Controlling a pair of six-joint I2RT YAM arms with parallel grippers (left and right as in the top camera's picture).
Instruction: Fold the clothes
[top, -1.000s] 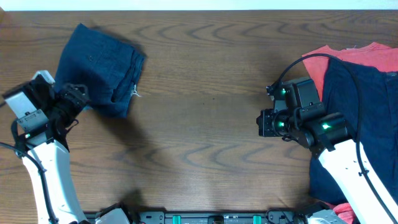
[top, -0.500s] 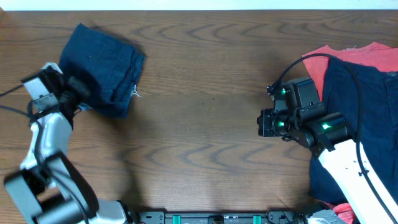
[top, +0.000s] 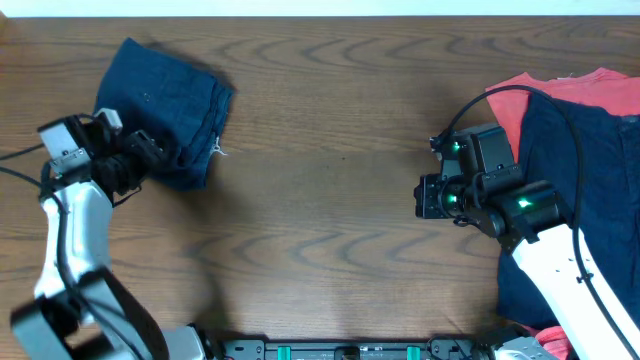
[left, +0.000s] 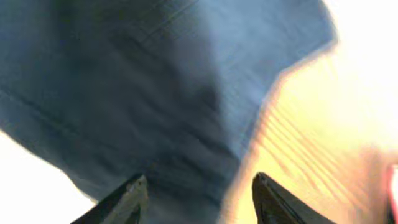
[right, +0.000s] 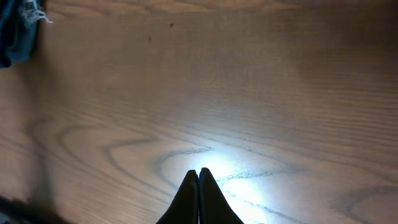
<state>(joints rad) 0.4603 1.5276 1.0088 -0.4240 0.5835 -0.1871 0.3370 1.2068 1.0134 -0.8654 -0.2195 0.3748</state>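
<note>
A folded dark blue garment (top: 165, 105) with white frayed threads at one corner lies at the far left of the table. My left gripper (top: 150, 152) is open at its near edge; in the left wrist view the blurred blue fabric (left: 155, 93) fills the space in front of the spread jaws (left: 199, 182). My right gripper (top: 425, 197) is shut and empty over bare wood, its closed tips (right: 198, 172) showing in the right wrist view. A wide navy garment (top: 590, 170) lies unfolded at the right edge, under the right arm.
A coral-red shirt (top: 555, 92) lies beneath the navy garment at the back right. The wooden table (top: 330, 130) stretches between the two arms. A corner of the folded garment (right: 15, 31) shows in the right wrist view.
The left arm has swung and its gripper has moved right, along the near edge of the folded garment. The garment and the right arm have not moved.
</note>
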